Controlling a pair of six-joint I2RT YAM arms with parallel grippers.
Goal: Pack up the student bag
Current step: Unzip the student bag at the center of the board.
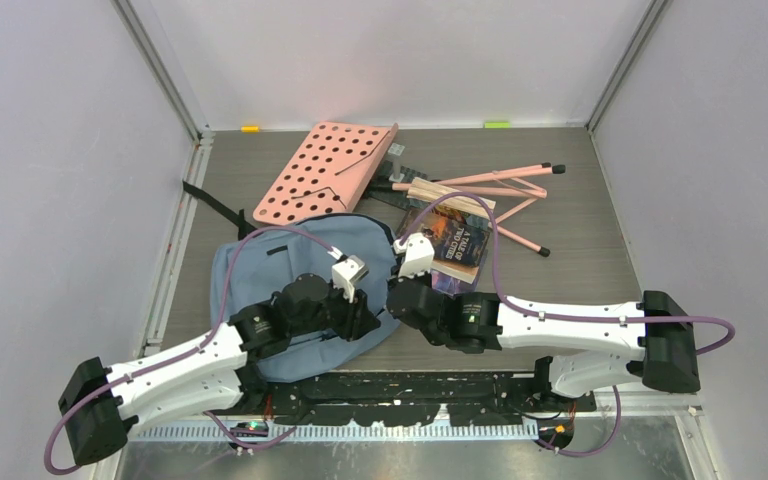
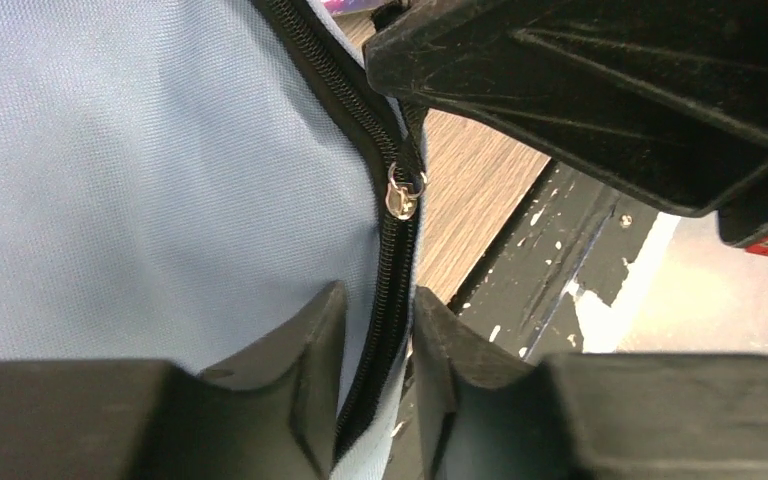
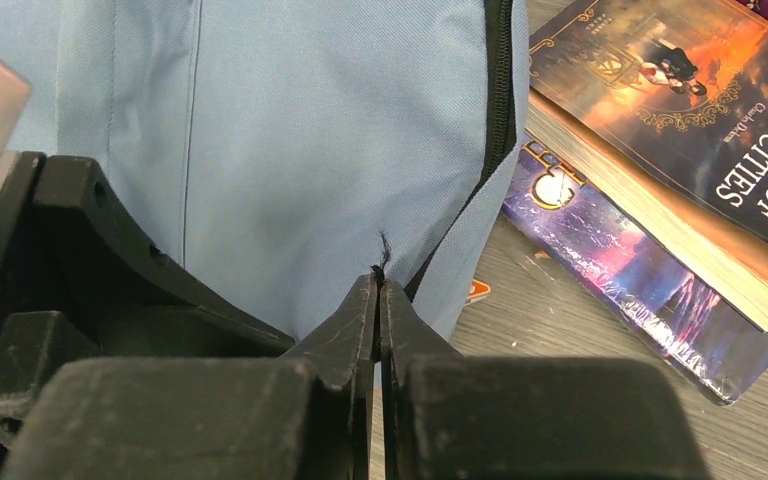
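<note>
White arms (image 1: 175, 365) with black joints and purple cables (image 1: 497, 262).

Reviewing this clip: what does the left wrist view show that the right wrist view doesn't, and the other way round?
Left wrist only: the metal zipper slider, with the left gripper open around the zipper track below it. Right wrist only: two stacked books beside the student bag, whose zipper pull cord the right gripper pinches. Both: blue-grey bag fabric, zipper track, wooden table.
</note>
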